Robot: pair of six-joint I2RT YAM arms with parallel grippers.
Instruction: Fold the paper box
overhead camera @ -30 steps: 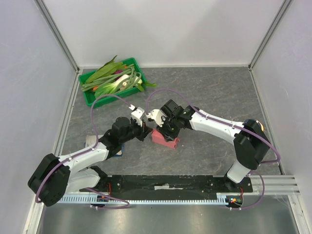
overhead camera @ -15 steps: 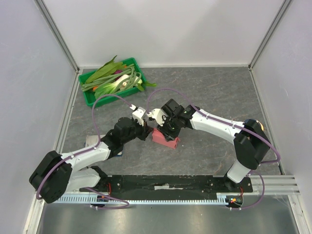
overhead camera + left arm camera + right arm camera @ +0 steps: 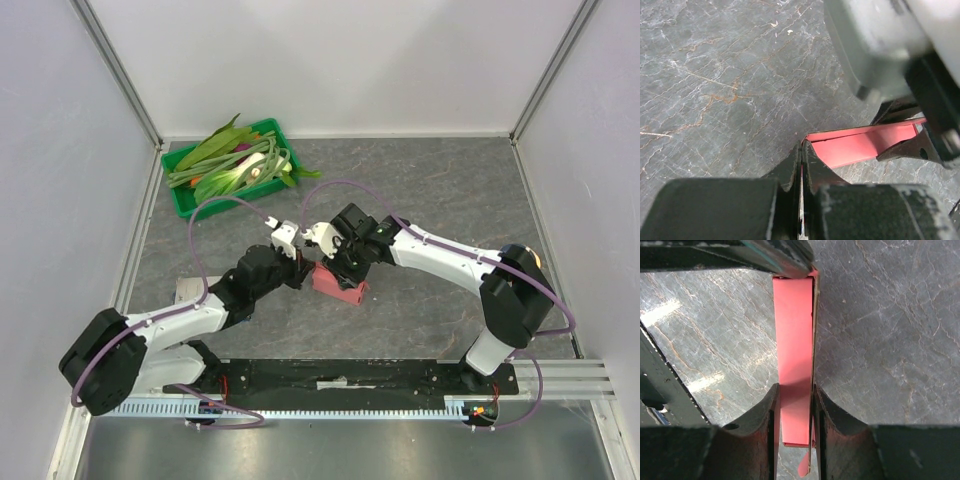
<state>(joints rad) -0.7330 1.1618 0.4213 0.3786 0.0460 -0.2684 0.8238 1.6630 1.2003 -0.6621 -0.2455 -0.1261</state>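
Little has moved on the grey, stone-patterned worktop (image 3: 450,190) in the last second. The left arm (image 3: 190,315) has crept slightly forward and to its right, bringing its wrist closer to the paper box (image 3: 340,285). The right arm (image 3: 440,255) and the box sit where they did. The box lies near the middle of the worktop, between the two wrists, opened up into a narrow red box rather than pressed flat.

The right jaws are set narrow and clamp the box across its thin width, one finger on each face, as the right wrist view shows. The left jaws are pressed fully together at the box's opposite end. A red sliver shows between their fingers in the left wrist view, so they appear to pinch a thin edge or flap there. I take the small shift for a re-grip. With both ends held, the arms are placed to pull or crease a panel, but no fold looks finished yet.

The green tray (image 3: 182,207) stands at the far left corner, well apart from the work. It is heaped with leafy greens and long pods (image 3: 235,160), with something pale and a bit of purple among them. The box holds nothing that can be seen.
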